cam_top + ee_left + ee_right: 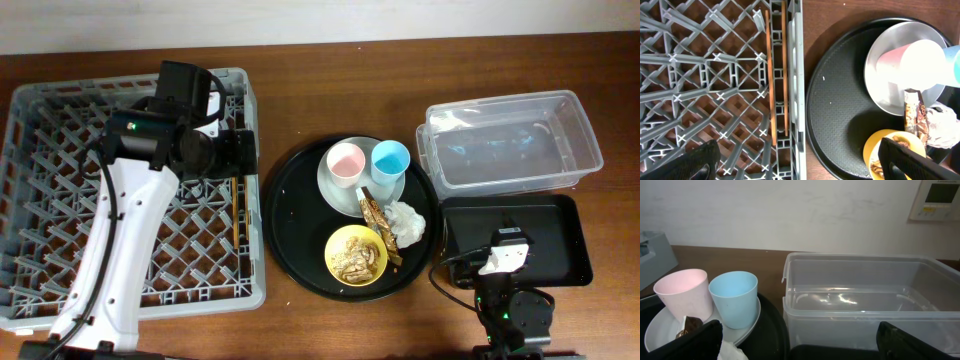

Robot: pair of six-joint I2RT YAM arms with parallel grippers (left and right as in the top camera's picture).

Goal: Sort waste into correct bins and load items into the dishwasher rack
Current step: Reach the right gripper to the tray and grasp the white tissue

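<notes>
Left wrist view: the left gripper (795, 152) hangs wide open and empty above the rack's (700, 75) right edge, where two chopsticks (776, 75) lie side by side. Just beside the rack, the round tray (840, 110) holds the plate (885, 95), pink cup (905, 60), blue cup (390, 160), bowl (357, 255), wrapper (914, 115) and napkin (940, 125). The right gripper (800, 332), equally wide and empty, faces the clear tub (865, 295).
</notes>
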